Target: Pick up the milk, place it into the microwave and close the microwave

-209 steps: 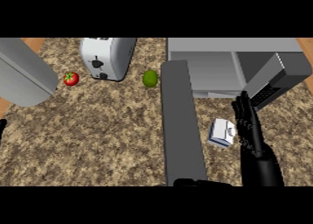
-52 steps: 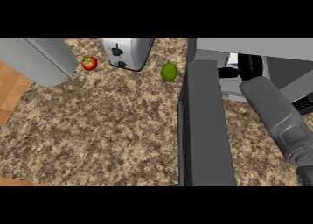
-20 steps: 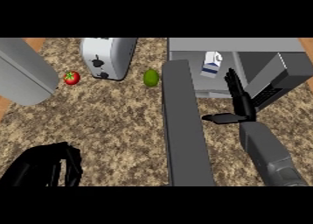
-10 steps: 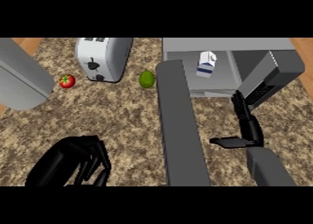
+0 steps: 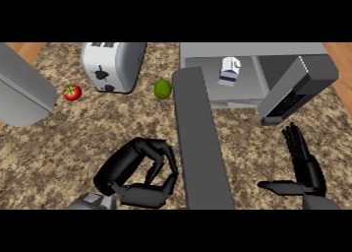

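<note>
The white and blue milk carton (image 5: 230, 71) stands inside the grey microwave (image 5: 224, 51) at the top right. The microwave's door (image 5: 201, 142) swings open toward me as a long grey slab down the middle of the view. My left hand (image 5: 139, 174) is at the lower middle, just left of the door, with its fingers curled and nothing in them. At the lower right my right hand (image 5: 304, 170) has its fingers straight, thumb out, and holds nothing.
A silver toaster (image 5: 112, 64) stands at the top left with a red tomato (image 5: 72, 92) beside it. A green lime (image 5: 162, 89) lies near the door's hinge end. A grey curved object (image 5: 15, 88) fills the far left. The speckled counter (image 5: 77, 133) spreads below.
The milk now stands in the microwave, released. My right hand has drawn back down to the lower right. My left hand has come up beside the open door.
</note>
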`<state>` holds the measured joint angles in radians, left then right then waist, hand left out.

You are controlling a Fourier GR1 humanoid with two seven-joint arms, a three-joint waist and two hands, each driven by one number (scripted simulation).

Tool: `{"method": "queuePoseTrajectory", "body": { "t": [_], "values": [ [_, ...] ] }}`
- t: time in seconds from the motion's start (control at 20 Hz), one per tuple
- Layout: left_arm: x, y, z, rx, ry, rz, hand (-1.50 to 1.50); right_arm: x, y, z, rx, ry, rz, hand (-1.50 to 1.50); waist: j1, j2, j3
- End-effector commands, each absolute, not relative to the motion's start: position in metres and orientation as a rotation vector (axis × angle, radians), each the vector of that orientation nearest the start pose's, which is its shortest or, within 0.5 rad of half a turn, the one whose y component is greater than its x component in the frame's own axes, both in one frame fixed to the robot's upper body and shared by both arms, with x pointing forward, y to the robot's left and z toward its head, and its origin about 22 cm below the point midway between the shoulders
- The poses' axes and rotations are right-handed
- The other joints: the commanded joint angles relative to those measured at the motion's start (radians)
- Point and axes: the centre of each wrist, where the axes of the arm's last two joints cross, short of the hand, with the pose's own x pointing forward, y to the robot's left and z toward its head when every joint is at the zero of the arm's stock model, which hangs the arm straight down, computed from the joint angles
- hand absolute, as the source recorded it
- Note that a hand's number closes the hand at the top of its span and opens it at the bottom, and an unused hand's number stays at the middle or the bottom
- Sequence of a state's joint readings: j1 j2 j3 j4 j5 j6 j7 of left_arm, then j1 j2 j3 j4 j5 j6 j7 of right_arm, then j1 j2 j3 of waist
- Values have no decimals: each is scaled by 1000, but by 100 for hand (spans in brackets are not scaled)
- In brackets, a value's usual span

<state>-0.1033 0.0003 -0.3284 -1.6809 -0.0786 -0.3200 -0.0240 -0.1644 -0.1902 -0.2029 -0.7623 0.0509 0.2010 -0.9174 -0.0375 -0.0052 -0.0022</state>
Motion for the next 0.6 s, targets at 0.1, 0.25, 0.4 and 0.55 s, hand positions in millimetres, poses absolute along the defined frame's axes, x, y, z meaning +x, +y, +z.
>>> {"method": "queuePoseTrajectory", "body": {
  "t": [0.1,0.25,0.4,0.55],
  "values": [
    [259,93,12,-449,-1644,-773,150,193,-360,-100,-16,-1890,139,-150,-10,3,-1],
    [255,75,-20,-434,-1612,-819,150,189,-360,-93,-43,-1910,180,-150,0,6,0],
    [256,70,-48,-363,-1638,-832,150,192,-363,-74,44,-1955,216,-150,-22,10,-1],
    [268,62,-47,-319,-1724,-752,150,174,-368,-67,96,-1971,187,-150,-21,10,-1]
  ]
}}
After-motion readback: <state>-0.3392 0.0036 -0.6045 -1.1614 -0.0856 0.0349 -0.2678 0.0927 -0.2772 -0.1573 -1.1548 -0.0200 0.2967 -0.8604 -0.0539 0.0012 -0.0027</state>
